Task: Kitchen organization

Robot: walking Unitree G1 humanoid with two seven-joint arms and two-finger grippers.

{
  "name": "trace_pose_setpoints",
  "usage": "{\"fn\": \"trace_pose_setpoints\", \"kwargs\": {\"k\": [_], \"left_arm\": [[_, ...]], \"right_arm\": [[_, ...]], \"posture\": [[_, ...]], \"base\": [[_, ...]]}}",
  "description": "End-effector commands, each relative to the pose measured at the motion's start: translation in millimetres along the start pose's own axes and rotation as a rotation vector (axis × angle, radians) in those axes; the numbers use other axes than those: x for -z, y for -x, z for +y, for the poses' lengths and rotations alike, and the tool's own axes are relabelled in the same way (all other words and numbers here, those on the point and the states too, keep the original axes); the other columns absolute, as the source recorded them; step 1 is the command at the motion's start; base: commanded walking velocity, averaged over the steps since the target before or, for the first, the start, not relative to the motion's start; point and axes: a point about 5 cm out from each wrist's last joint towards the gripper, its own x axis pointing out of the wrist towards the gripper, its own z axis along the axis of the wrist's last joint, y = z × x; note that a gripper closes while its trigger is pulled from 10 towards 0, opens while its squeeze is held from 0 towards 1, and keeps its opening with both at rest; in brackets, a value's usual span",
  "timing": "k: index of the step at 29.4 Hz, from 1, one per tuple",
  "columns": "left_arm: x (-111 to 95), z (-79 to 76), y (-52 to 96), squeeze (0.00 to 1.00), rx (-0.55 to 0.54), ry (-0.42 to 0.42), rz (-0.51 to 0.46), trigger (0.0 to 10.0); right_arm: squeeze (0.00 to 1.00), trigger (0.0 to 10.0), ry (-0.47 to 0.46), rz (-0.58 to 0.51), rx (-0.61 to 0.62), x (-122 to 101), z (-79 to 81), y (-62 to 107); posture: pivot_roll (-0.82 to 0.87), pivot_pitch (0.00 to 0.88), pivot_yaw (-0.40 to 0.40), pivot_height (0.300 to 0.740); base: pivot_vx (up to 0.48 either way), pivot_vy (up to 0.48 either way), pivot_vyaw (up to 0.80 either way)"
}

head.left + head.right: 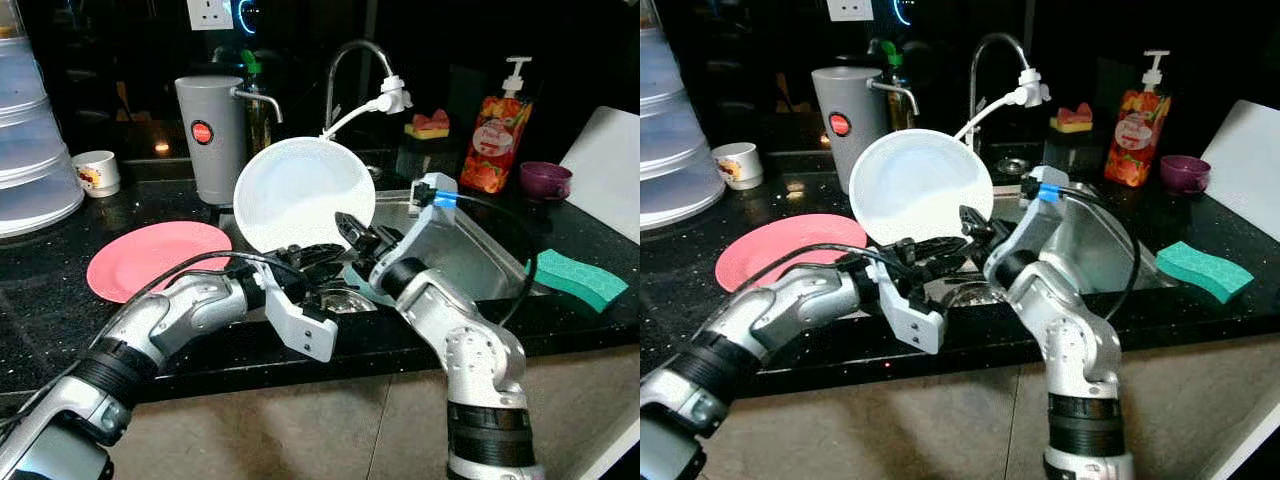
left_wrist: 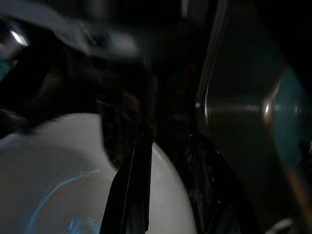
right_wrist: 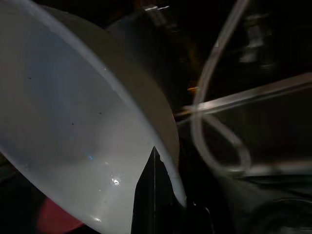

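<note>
Only the right (image 1: pixel 352 232) tool clamps the tilted white plate's (image 1: pixel 305 190) lower rim above the sink (image 1: pixel 470 255); release could drop it.

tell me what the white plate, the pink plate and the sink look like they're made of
White plate: likely glazed ceramic or melamine; smooth, glossy, with small highlights in the right wrist view. Only the right gripper grips its lower rim.
Pink plate: probably plastic or melamine; flat, even colour with a soft sheen.
Sink: looks like brushed stainless steel; grey metallic walls with dull reflections.
</note>
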Motion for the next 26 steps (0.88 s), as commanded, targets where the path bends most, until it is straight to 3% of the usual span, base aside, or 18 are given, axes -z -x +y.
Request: {"fn": "trace_pose_setpoints", "kwargs": {"k": [1,2,3,4,5,6,12,13,15,16,18,21,26], "left_arm": [[-0.3,0.5,5.8,0.0,-0.009,0.077,0.021,10.0],[-0.3,0.5,5.8,0.0,-0.009,0.077,0.021,10.0],[-2.4,0.0,9.1,0.0,0.001,0.204,0.05,10.0],[-2.4,0.0,9.1,0.0,0.001,0.204,0.05,10.0],[-4.0,-0.1,12.9,0.0,0.012,0.438,0.105,10.0],[-2.9,-0.4,14.0,0.0,0.005,0.541,0.135,10.0],[11.2,-3.4,23.0,0.0,-0.033,0.877,0.286,10.0],[11.2,-3.4,23.0,0.0,-0.033,0.877,0.286,10.0],[20.7,-6.9,27.6,0.0,-0.061,1.114,0.381,10.0],[24.4,-7.2,29.1,0.0,-0.081,1.193,0.416,10.0],[26.5,-7.1,30.0,0.0,-0.093,1.232,0.436,10.0],[34.1,-7.4,31.7,0.0,-0.143,1.395,0.532,10.0],[40.4,-2.3,31.6,0.0,-0.191,1.52,0.579,10.0]], "right_arm": [[0.0,10.0,0.047,-0.047,0.105,-7.4,-13.6,-0.3],[0.0,10.0,0.047,-0.047,0.105,-7.4,-13.6,-0.3],[0.0,10.0,0.093,-0.078,0.183,-12.7,-23.6,-0.2],[0.0,10.0,0.093,-0.078,0.183,-12.7,-23.6,-0.2],[0.0,10.0,0.179,-0.113,0.254,-19.0,-32.5,1.6],[0.0,10.0,0.199,-0.124,0.272,-20.7,-35.0,2.2],[0.0,10.0,0.295,-0.126,0.328,-19.3,-42.5,3.2],[0.0,10.0,0.295,-0.126,0.328,-19.3,-42.5,3.2],[0.0,10.0,0.36,-0.113,0.338,-14.1,-44.9,3.2],[0.0,10.0,0.395,-0.106,0.34,-11.5,-45.6,2.9],[0.0,10.0,0.416,-0.103,0.34,-10.0,-45.8,2.7],[0.0,10.0,0.501,-0.086,0.325,-3.5,-45.2,2.6],[0.0,10.0,0.602,-0.04,0.31,9.1,-46.8,-0.5]], "posture": [[0.04,0.074,-0.02,0.74],[0.04,0.074,-0.02,0.74],[0.04,0.073,-0.02,0.74],[0.04,0.073,-0.02,0.74],[0.04,0.075,-0.019,0.74],[0.04,0.075,-0.019,0.74],[0.04,0.078,-0.021,0.74],[0.04,0.078,-0.021,0.74],[0.04,0.079,-0.024,0.74],[0.04,0.079,-0.024,0.74],[0.04,0.079,-0.024,0.74],[0.04,0.08,-0.026,0.74],[0.04,0.08,-0.026,0.74]], "base": [[0.0,0.0,0.0],[0.0,0.0,0.0],[0.0,0.0,0.0],[0.0,0.0,0.0],[0.0,0.0,0.0],[0.0,0.0,0.0],[0.0,0.0,0.0],[0.0,0.0,0.0],[0.0,0.0,0.0],[0.0,0.0,0.0],[0.0,0.0,0.0],[0.0,0.0,0.0],[0.0,0.0,0.0]]}}
